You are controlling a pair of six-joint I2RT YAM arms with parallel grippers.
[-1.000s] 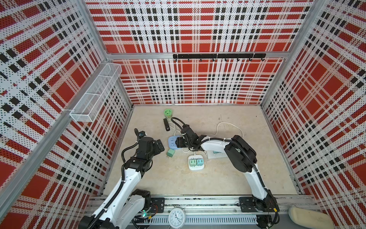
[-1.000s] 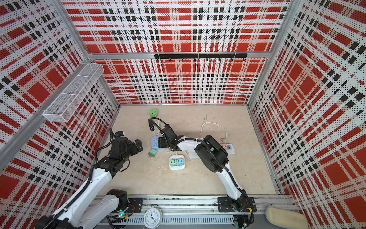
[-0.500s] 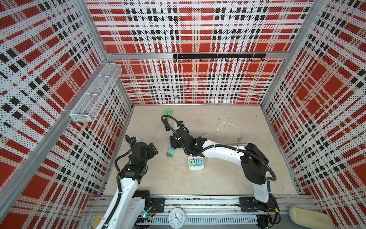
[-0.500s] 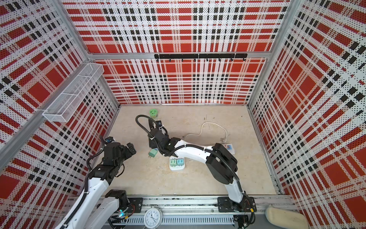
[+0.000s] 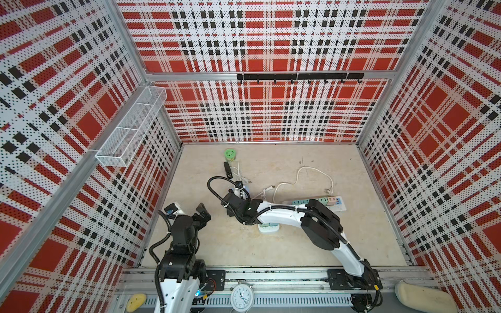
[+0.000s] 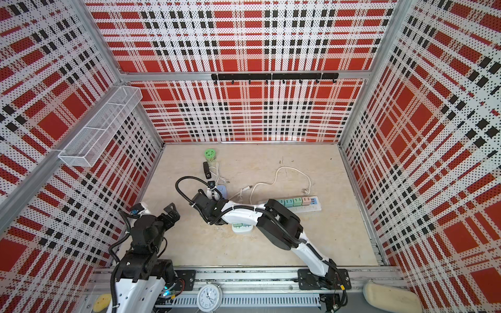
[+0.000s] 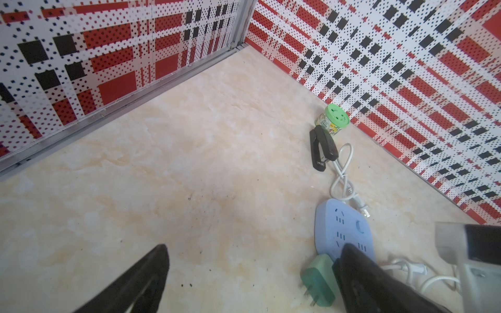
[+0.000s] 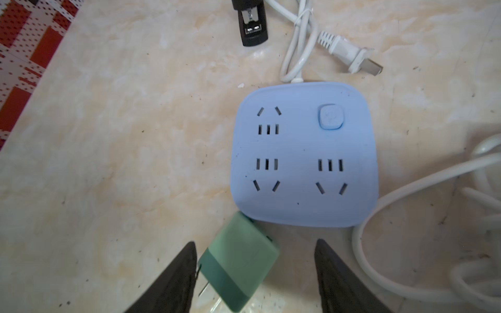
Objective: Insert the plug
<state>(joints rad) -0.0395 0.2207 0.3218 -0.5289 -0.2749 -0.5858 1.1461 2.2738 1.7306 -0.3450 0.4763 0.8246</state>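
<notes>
- Green plug adapter point(image 8: 238, 260) is lying flat on the desk point(image 5: 298, 244), prongs pointing away from the blue square socket block point(image 8: 303, 154). One of its corners is touching a corner of that block.
- No plug is sitting in any of the block's three outlets.
- Right gripper point(image 8: 254, 242) is hanging low over the adapter, its fingers point(image 8: 176, 276) released and straddling it. One finger is just beside the adapter's dark band, and the other is standing clear with bare desk between.
- In both top views the adapter is hiding under the right gripper, which is sitting at about 7 o'clock of the block. The block itself is lying at about 10 o'clock from the desk's centre.
- Left gripper point(image 7: 254, 247) is hovering at about 8 o'clock on the desk, near the side wall. Its fingers are spread wide and grasping nothing.
- White two-prong plug point(image 8: 349, 55) on its thin cord is lying loose just beyond the block.
- Black stapler point(image 7: 322, 147) is lying at 6 o'clock of a green-lidded jar point(image 7: 332, 122), which is standing by the back wall at about 11 o'clock.
- Long power strip point(image 5: 325, 202) with coloured outlets is lying at 3 o'clock of the right gripper, partly covered by the arm.
- Thick white cable point(image 8: 406, 206) is curving past the block.
</notes>
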